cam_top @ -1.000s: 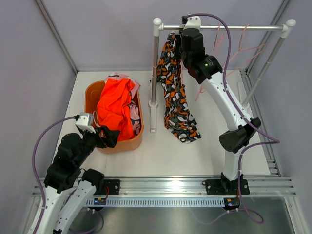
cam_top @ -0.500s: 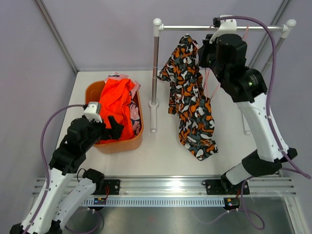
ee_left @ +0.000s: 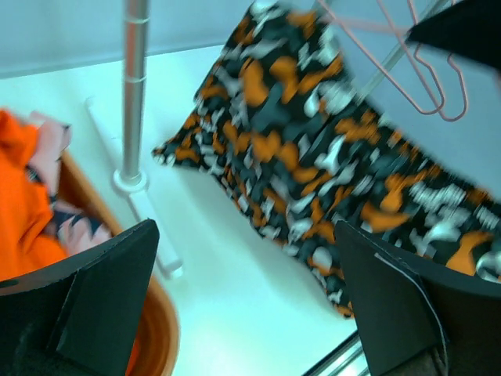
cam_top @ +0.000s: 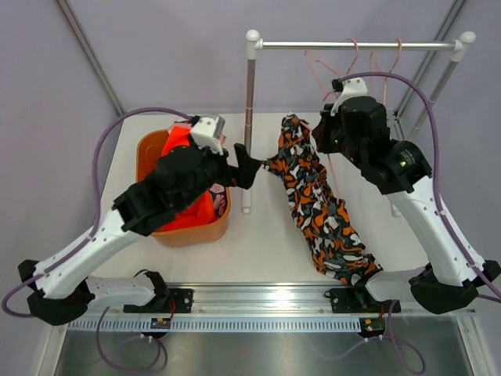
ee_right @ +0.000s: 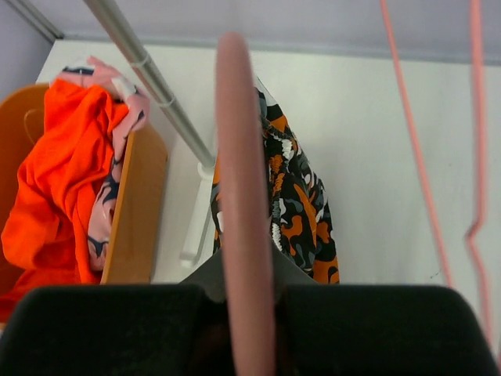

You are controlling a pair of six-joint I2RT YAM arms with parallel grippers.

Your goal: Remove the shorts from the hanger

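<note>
The black shorts with the orange-and-white pattern [cam_top: 321, 211] stretch on a slant over the worktop [cam_top: 258, 243]. Their upper end is at the right end effector [cam_top: 321, 139] and their lower end is down near that arm's base. The right end effector is clamped tight on a pink hanger [ee_right: 244, 157], whose bar runs straight between the fingers in the wrist view, with the patterned fabric hanging just behind it. It sits below the rack's rail [cam_top: 352, 45], where more pink hangers [cam_top: 391, 59] dangle.

The left end effector [cam_top: 249, 168] reaches across in front of the rack's post [cam_top: 250, 102] with its jaws spread wide and nothing between them. It is just beside the shorts' near edge (whether it touches the cloth I cannot tell).

At the left stands an orange basket [cam_top: 188, 233]. The plain orange shorts [ee_right: 59, 172] are heaped inside, and the pink shorts [ee_right: 106, 196] are draped along its rim — both partly hidden under the left arm from above.
</note>
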